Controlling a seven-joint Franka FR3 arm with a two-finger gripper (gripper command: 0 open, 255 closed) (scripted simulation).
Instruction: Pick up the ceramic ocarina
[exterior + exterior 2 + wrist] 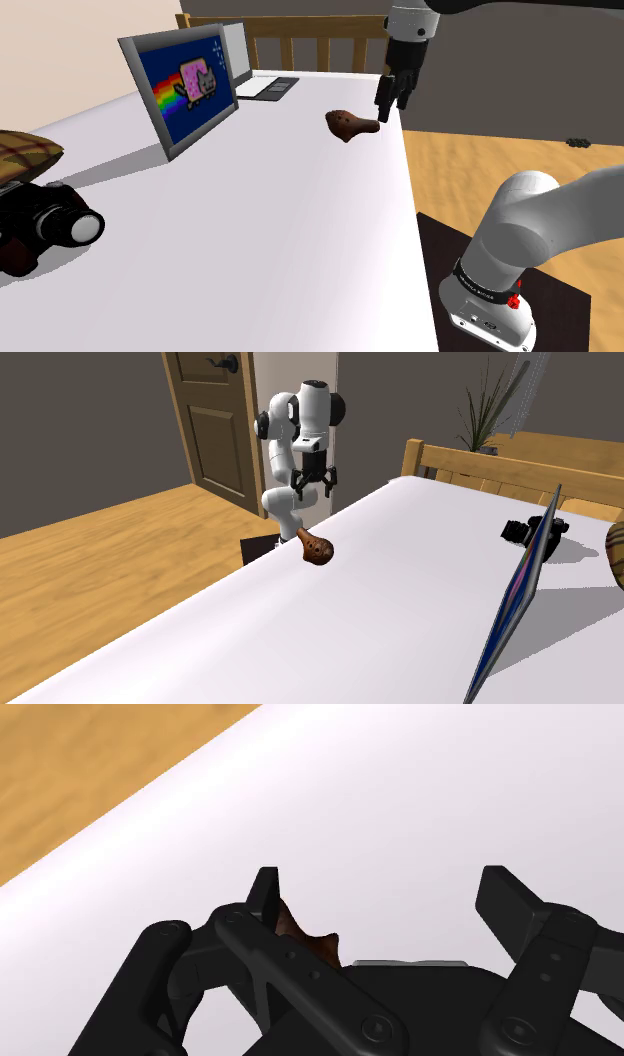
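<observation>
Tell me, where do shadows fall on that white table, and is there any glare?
Shoulder view: the screen throws a soft grey shadow across the table toward the black camera; the brown ocarina has barely any. Second exterior view: a faint shadow lies beside the camera. Wrist view: even light and no glare on the table under the open pincer.

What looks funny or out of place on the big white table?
The brown ocarina lies very near the white table's edge, next to the drop to the wooden floor, so a nudge might knock it off. The open gripper hangs close by, not touching it. Nothing looks spilled or broken.
</observation>
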